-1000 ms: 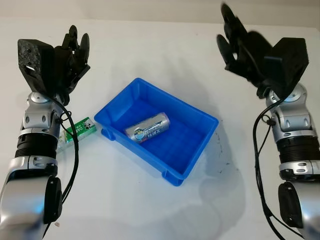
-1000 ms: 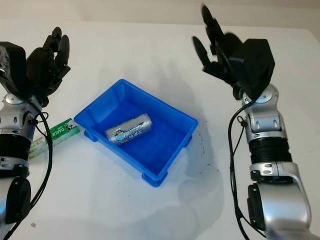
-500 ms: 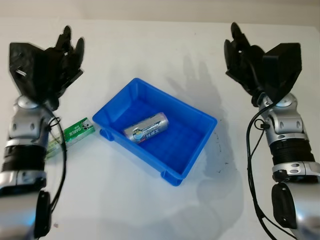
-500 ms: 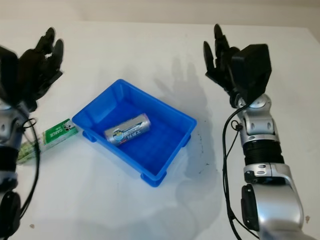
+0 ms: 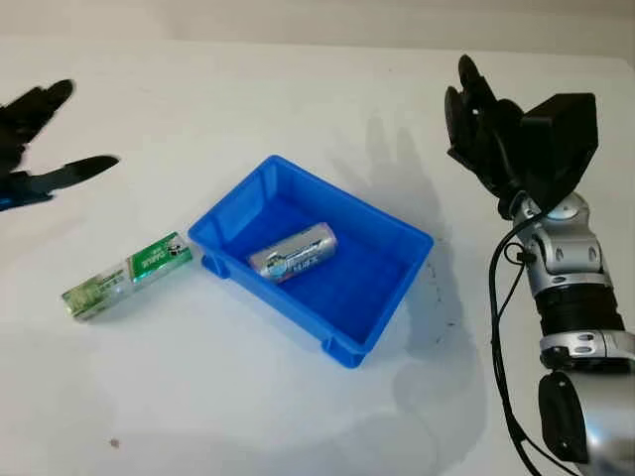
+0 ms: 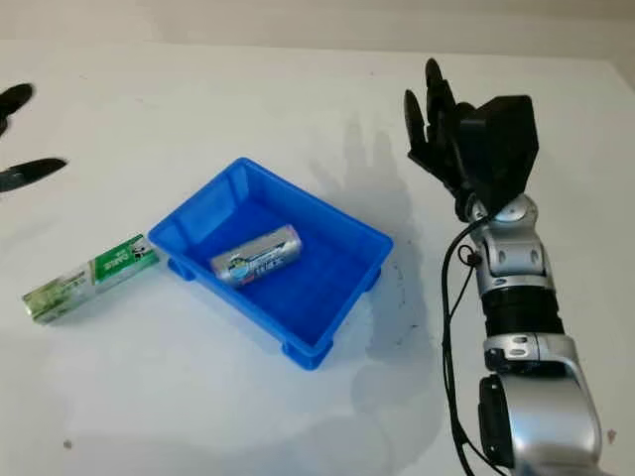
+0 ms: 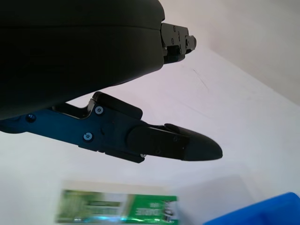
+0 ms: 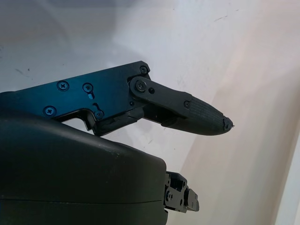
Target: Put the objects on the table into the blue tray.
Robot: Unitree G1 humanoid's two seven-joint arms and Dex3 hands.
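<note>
My left hand (image 5: 40,139) open at the table's far left, right hand (image 5: 486,124) open beside the blue tray (image 5: 402,233), can (image 5: 293,252) inside, green box (image 5: 127,275) outside.

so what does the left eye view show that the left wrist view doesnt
Left eye view alone: the silver cylindrical can lying inside the blue plastic tray, and the open right hand raised beyond the tray's right side. Left wrist view alone: a close look at the open left hand's fingers above the table. Both: the green rectangular packet on the white table, outside the tray.
</note>
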